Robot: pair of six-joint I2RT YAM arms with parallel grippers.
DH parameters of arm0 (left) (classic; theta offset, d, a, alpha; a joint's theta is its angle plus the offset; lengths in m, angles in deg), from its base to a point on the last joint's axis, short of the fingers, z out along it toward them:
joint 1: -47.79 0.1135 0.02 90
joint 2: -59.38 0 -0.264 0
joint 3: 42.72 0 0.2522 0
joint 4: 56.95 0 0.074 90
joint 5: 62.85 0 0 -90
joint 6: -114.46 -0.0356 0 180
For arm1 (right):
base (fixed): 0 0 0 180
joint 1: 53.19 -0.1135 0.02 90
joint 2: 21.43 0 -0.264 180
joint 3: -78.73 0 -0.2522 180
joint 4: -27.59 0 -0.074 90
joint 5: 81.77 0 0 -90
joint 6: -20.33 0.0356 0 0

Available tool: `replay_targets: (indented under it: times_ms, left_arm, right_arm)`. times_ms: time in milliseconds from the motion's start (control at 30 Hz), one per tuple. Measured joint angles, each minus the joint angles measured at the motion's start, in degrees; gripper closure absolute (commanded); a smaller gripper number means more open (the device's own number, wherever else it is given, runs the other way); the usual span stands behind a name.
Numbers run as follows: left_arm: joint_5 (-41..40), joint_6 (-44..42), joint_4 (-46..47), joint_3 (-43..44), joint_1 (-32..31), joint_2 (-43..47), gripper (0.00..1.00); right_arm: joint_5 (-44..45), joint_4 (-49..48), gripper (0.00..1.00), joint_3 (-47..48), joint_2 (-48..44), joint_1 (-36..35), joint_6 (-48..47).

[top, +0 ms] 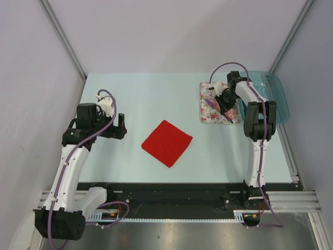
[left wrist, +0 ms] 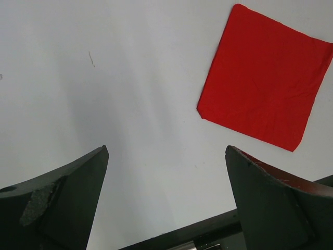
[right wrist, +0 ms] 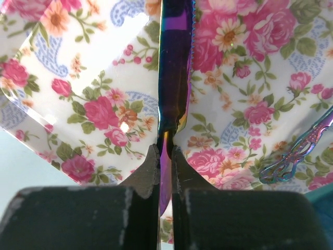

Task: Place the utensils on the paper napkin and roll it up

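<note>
The right end effector [right wrist: 165, 161] is shut tight on a shiny purple knife [right wrist: 174, 78]. It pinches the knife low down at the thin part. The long blade points straight out from the fingers, away from the wrist. One edge of the blade has little teeth. The knife is over the flower tray [top: 208, 112] at the far right of the bench [top: 145, 94]. I cannot tell if the knife is lifted off the tray yet.

The other utensil [right wrist: 304, 148] lies on the flower tray just to the right of the held knife. It has a curly handle. Nothing is holding it.

The red napkin [top: 167, 143] lies flat in the middle of the bench. It is turned like a diamond, with one corner pointing near. Nothing is on it. From the right end effector, the napkin is to the left and nearer. They are well apart, with bare bench between them.

So the big thing for the next move is that the knife must go left and near to reach the napkin. I think the knife should be laid flat on the red paper, with its long side fully on it.

The left end effector [left wrist: 166, 151] is wide open and holds nothing. It hangs over bare bench, just left of the napkin. It is nearer to the napkin than the right one is.
</note>
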Motion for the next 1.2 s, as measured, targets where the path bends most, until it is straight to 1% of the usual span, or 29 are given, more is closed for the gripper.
replay_targets:
  times_ms: [333,733,833,967,1100,1200]
  left_arm:
    - [-4.70,3.30,1.31,0.00,0.04,0.02,0.00]
    - [-8.15,6.58,2.62,-0.52,0.04,0.15,0.00]
    - [-9.51,7.96,3.39,-1.16,0.04,0.63,0.00]
    - [-11.21,9.33,3.91,-2.78,0.07,2.27,0.00]
    - [-12.04,9.92,4.48,-3.39,0.07,2.75,0.00]
    - [-12.33,10.47,5.07,-3.74,0.07,2.73,0.00]
  right_arm:
    - [0.11,0.02,1.00,2.45,-0.22,-0.17,7.15]
    - [3.15,0.15,1.00,2.51,-5.07,-2.36,19.43]
    - [3.15,0.83,1.00,2.51,-6.80,-3.26,24.33]
    - [3.96,1.68,1.00,2.32,-9.73,-5.29,33.31]
    - [6.97,2.27,1.00,1.20,-12.37,-9.40,42.66]
    - [9.79,2.60,1.00,-1.03,-14.43,-13.81,49.64]
